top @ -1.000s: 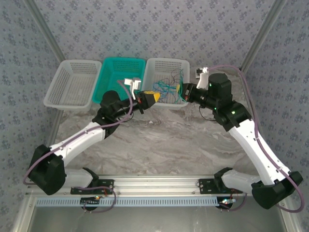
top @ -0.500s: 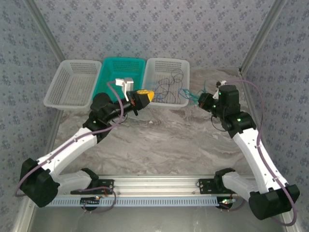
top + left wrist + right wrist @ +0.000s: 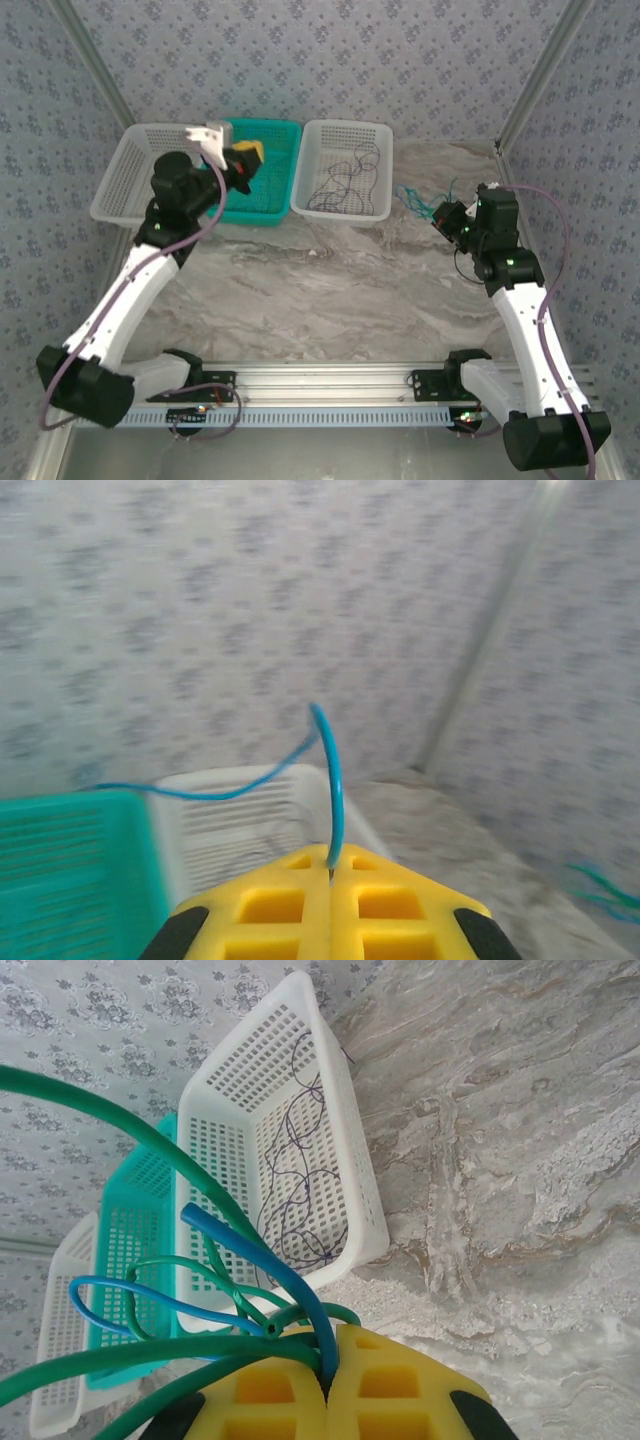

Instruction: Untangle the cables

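Top external | left gripper [image 3: 248, 153] over teal basket [image 3: 276, 188] | right gripper [image 3: 441, 212] pinching cables [image 3: 414, 197]

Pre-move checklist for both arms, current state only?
1. Left tool shut on one blue cable: ok.
2. Right tool shut on its green and blue bundle: ok.
3. Bundle separated: not ok, its loops cross.
4. Blue cable free of the bundle: cannot tell, its far end blurs out.
5. Black cables inside the white basket: ok.
6. Left tool above the teal basket: ok.
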